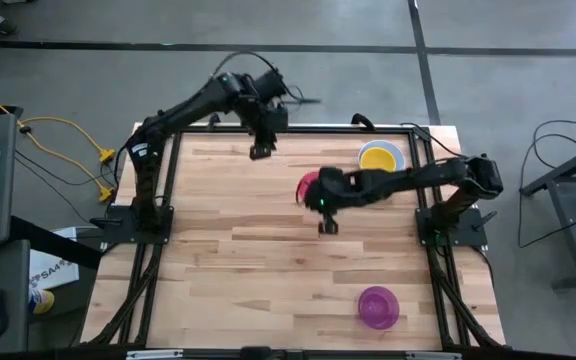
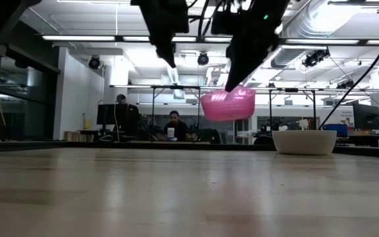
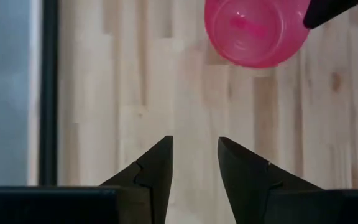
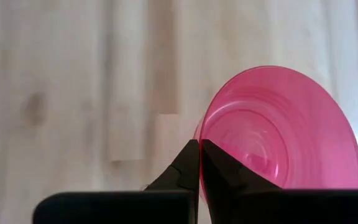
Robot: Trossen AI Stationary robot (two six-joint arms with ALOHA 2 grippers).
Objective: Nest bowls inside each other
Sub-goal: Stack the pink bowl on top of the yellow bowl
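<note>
Left gripper (image 1: 260, 152) idles at the table's far edge, fingers apart, nothing held. Right gripper (image 4: 199, 163) is pinched on the rim of the pink bowl (image 1: 309, 186), held off the wood mid-table. I'd keep it level w/ a slow carry to the yellow-in-white stack (image 1: 381, 156), then lower straight in.

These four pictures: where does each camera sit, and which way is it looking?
High view: above, looking straight down on the table, both arms, three bowl spots.
Low view: table height, looking level into the room; arms hang from above, pink bowl lifted.
Left wrist view: on the left arm, past its open left gripper at the tabletop.
Right wrist view: on the right arm; right gripper pinches the pink bowl's rim.
All four share the pink bowl.
</note>
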